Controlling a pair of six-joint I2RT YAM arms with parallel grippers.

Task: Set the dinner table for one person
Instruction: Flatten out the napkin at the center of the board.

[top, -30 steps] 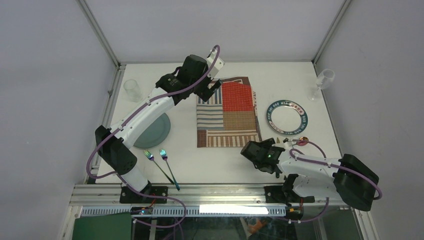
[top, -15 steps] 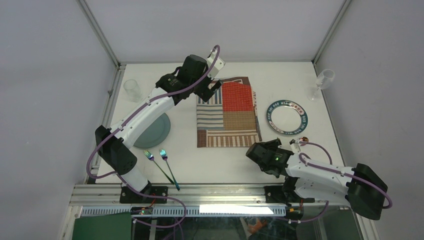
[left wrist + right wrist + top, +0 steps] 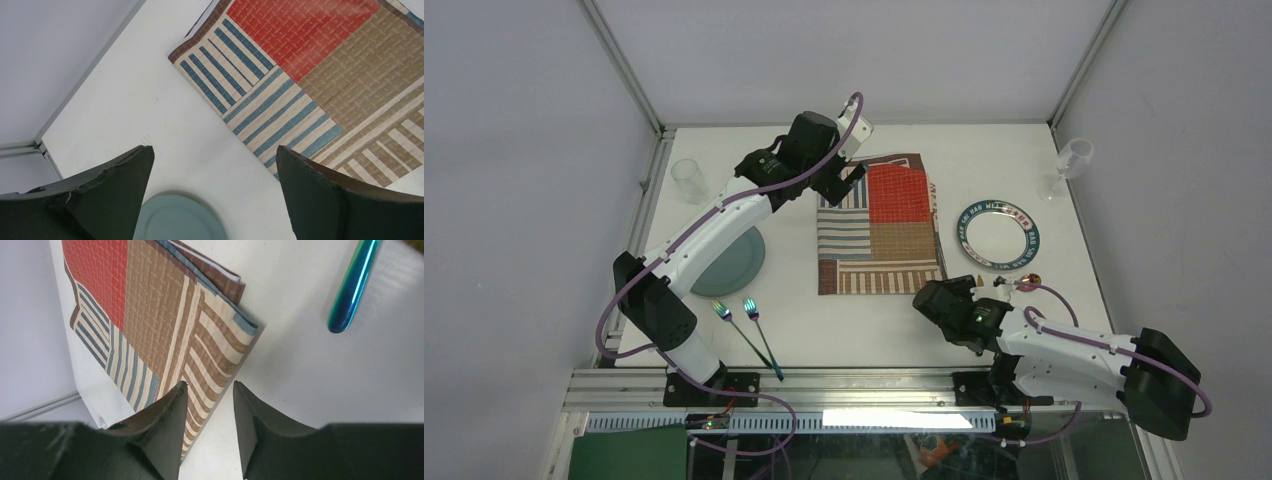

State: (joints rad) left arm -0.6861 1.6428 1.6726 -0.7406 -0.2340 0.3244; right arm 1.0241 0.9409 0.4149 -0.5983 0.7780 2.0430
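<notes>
The dinner table (image 3: 994,160) is a white top edged with aluminium rails. A striped red, blue and tan placemat (image 3: 879,225) lies at its middle. My left gripper (image 3: 852,182) hovers wide open over the mat's far left corner, empty; in its wrist view the gripper (image 3: 214,150) frames bare table with the placemat (image 3: 310,75) to the right. My right gripper (image 3: 927,298) sits at the mat's near right corner. In its own view the gripper (image 3: 210,387) stands open with a narrow gap, and the placemat's (image 3: 165,320) edge runs beneath that gap.
A grey-blue plate (image 3: 736,265) lies left, partly under the left arm. Two iridescent forks (image 3: 749,325) lie near the front left. A patterned plate (image 3: 997,233) sits right, with an iridescent-handled utensil (image 3: 352,287) close by. A tumbler (image 3: 688,180) stands far left, a stemmed glass (image 3: 1072,160) far right.
The right arm's elbow has swung out to the right and its gripper has shifted slightly by the mat's near right corner, its jaws a touch narrower. The left arm has not moved.
</notes>
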